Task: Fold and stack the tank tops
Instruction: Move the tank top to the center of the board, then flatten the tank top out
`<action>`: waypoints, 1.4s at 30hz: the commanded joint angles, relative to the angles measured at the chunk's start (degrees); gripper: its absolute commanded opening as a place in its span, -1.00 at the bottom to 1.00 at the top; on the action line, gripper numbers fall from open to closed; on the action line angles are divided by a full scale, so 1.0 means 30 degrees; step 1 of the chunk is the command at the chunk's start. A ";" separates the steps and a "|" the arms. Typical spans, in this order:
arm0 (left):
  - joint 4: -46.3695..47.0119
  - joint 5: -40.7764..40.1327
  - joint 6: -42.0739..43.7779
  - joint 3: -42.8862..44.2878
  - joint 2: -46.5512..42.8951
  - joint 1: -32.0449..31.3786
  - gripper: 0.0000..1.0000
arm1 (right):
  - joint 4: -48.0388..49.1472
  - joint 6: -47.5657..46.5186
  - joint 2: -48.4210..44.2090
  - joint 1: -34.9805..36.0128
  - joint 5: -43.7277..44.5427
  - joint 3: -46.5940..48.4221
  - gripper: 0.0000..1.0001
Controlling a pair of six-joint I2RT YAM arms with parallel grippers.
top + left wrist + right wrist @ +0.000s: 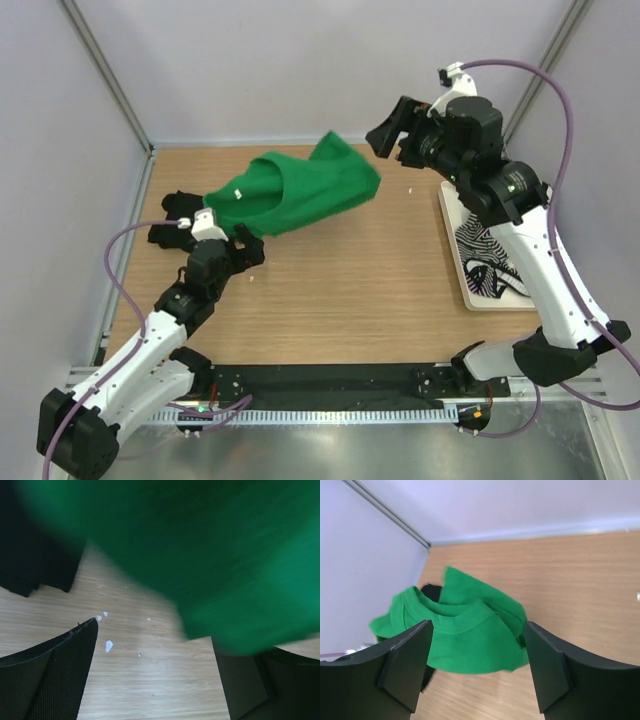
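At the far left a folded black cloth tank top (pixel 168 218) lies on the wooden bench (pixel 350 290), partly under the left arm. The left hand (pixel 154 640) is low over the wood with its jaws wide apart and nothing between them. The bright green cloth tank top (pixel 300 190) is bunched just beyond it, blurred in the left wrist view. One corner of it is peaked up toward the right hand (pixel 478 626), which is raised, spread wide and holding nothing. At the right, a black-and-white striped tank top (pixel 487 262) rests on a flat white tray (pixel 452 225).

The main risk is that the green top settles rumpled and doubled over, hiding its hem and straps. A pinch could then catch two layers and skew the fold. It may also drape onto the black top, so one grasp could drag both.
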 commanded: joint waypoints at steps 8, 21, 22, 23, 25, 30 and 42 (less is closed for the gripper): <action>-0.1234 -0.3282 -0.0366 0.0230 -0.0471 -0.0088 0.92 | 0.5640 0.0392 -0.3122 0.0040 -0.1958 -1.4079 0.36; -0.1324 -0.2788 -0.0134 0.1284 0.2078 -0.0059 0.86 | 0.7253 -0.1104 0.3580 0.1476 -0.1529 -1.3626 0.48; -0.1323 -0.2641 -0.0074 0.1373 0.2486 -0.0059 0.83 | 0.7515 -0.1075 0.4457 0.1476 -0.1498 -1.3421 0.49; -0.1381 -0.2611 -0.0045 0.1577 0.2606 -0.0059 0.77 | 0.7663 -0.0958 0.4988 0.1505 -0.1498 -1.3071 0.50; -0.1499 -0.2553 -0.0015 0.1666 0.2753 -0.0059 0.74 | 0.7869 -0.0869 0.6418 0.1477 -0.1672 -1.2688 0.52; -0.0303 -0.0768 0.0510 0.0822 0.1351 -0.0117 0.51 | 0.8396 -0.0606 0.8711 0.1505 -0.3251 -1.1895 0.23; 0.0493 0.0409 0.0893 0.0700 0.1612 -0.0439 0.71 | 0.8691 -0.0753 0.3157 0.7450 -0.3432 -1.9010 -0.72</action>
